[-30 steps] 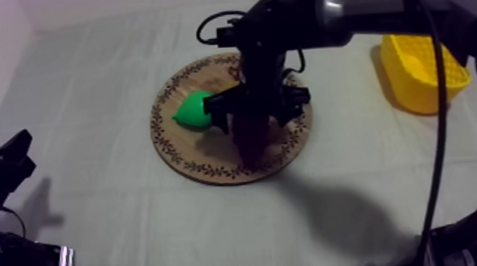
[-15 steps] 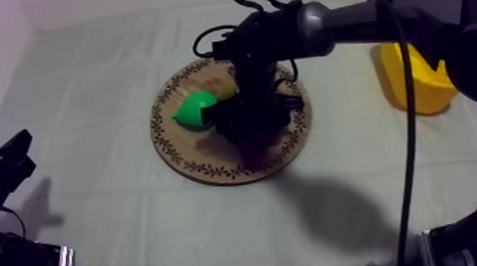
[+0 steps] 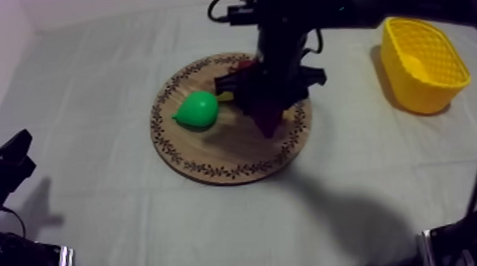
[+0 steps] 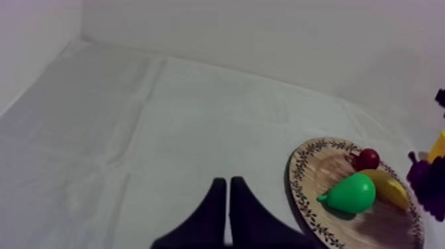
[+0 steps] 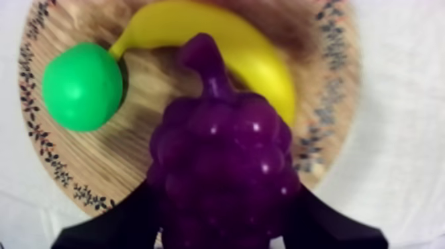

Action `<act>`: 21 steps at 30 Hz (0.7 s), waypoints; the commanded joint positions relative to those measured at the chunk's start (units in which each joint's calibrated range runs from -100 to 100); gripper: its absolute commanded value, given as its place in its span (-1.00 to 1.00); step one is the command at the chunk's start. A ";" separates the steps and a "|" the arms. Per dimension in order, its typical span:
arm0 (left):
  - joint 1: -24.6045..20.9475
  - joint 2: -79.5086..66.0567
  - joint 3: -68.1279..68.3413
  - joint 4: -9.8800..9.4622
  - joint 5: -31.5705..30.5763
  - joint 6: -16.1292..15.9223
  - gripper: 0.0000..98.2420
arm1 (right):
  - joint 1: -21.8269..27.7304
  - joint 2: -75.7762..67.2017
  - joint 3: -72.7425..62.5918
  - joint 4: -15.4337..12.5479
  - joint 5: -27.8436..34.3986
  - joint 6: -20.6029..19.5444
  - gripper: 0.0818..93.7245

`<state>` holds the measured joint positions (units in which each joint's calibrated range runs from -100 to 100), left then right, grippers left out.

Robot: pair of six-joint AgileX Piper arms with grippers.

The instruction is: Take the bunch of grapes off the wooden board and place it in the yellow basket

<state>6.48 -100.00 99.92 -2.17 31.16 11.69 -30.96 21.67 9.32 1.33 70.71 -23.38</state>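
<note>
Resting the left gripper [image 3: 6, 166] low at the near left edge of the table [image 3: 121, 218], well apart from the board [image 3: 219, 155], with both fingers pressed together into a narrow wedge and gripping nothing. Reaching the right arm in from the far right and hanging the right gripper [image 3: 270, 113] over the right half of the board. Clamping the grapes [image 5: 222, 132] between the two black fingers [image 5: 126, 222], one at each side of the bunch, with the stem pointing toward the banana [image 5: 218, 33]. Holding the bunch over the wood, near the pear [image 5: 83, 86] but not touching it. Leaving the pear lying on the left half of the board, with its tip pointing at the left rim and the thin end of the banana just beside it. Leaving the red fruit [image 4: 368, 159] by the far rim, close to the banana. Leaving the basket [image 3: 415, 94] standing at the far right of the table, well apart from the board, with the grapes not yet in it.
</note>
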 commanded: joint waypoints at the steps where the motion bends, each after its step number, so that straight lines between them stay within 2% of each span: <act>1: 0.00 0.00 -0.03 0.00 -0.03 0.01 -1.00 | 0.94 -6.31 1.77 1.52 0.03 0.56 -0.29; 11: 0.00 0.00 -0.03 0.00 -0.03 0.01 -1.00 | 10.27 -22.22 5.23 5.25 2.64 7.39 -0.25; 16: 0.00 0.00 -0.03 0.00 -0.03 0.01 -1.00 | 16.60 -27.29 6.29 7.46 1.53 11.03 -0.23; 21: 0.00 0.00 -0.03 0.00 -0.03 0.01 -1.00 | 23.59 -30.35 7.41 8.15 -1.29 15.53 -0.23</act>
<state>6.48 -100.00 99.92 -2.17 31.16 11.71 -11.85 -8.18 16.50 9.58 70.63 -10.13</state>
